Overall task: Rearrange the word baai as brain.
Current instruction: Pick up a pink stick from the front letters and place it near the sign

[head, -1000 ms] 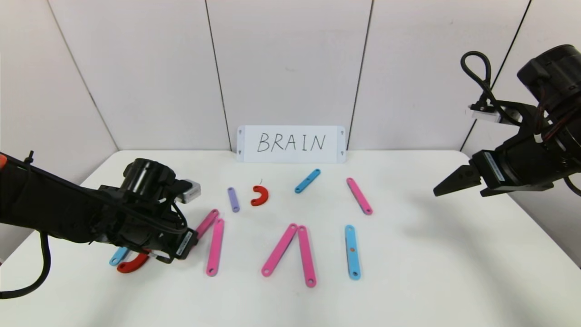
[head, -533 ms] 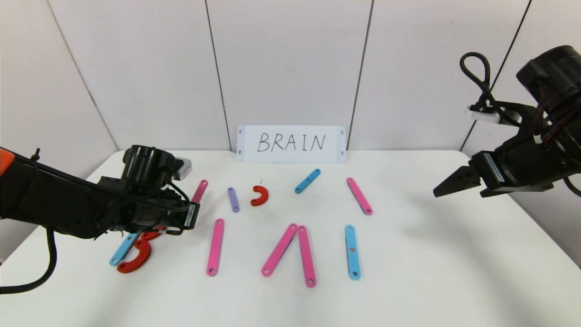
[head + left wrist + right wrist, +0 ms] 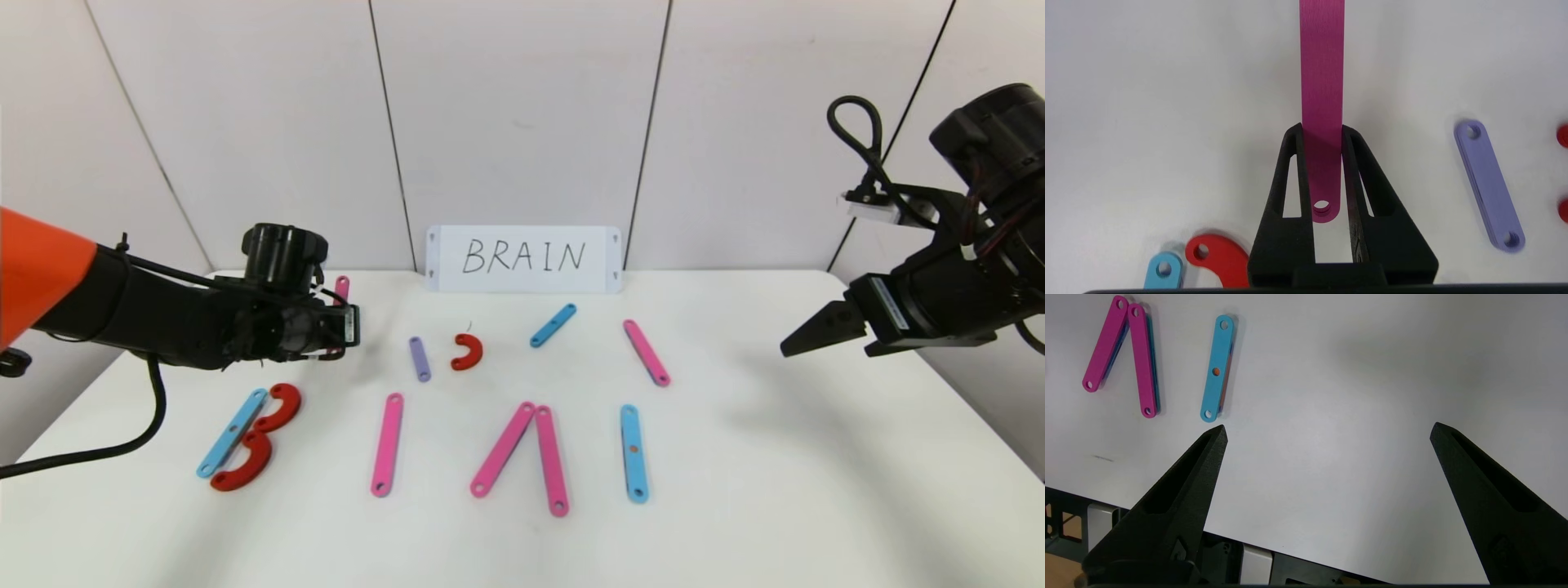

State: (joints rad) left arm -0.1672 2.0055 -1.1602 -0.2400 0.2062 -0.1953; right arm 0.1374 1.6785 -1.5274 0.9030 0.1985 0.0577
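Your left gripper (image 3: pixel 1322 132) is clamped on a flat pink plastic strip with end holes (image 3: pixel 1322 73), both fingers pressing its edges near one holed end, the long remainder projecting past the fingertips; in the head view the left gripper (image 3: pixel 347 327) sits at the rear left of the white table (image 3: pixel 775 457), only the strip's far tip (image 3: pixel 342 287) showing; your right gripper (image 3: pixel 1327 433) hangs parked above the table's right side, jaws spread wide and holding nothing

Judgement on the step: this strip looks destined for the table's rear left, away from the upright pink strip (image 3: pixel 388 443); you hold it close to one end, so the free length may swing; lower it flat until it rests on the surface before letting go, and keep clear of the finished B

Count, head view: pink strips, five, namely the held one, the upright one, two meeting at their tops as an unbarred A (image 3: pixel 522 449), one slanted at rear right (image 3: pixel 647 352); blue strips, three, namely the B's spine (image 3: pixel 232 432), the I (image 3: pixel 633 452), one slanted at the rear (image 3: pixel 553 325); short purple strip (image 3: pixel 420 358), one; red C-shaped curves, three, two stacked against the B's spine (image 3: pixel 260 447), one loose (image 3: pixel 469 352) beside the purple; one white card lettered BRAIN (image 3: pixel 523 258) stands at the back wall
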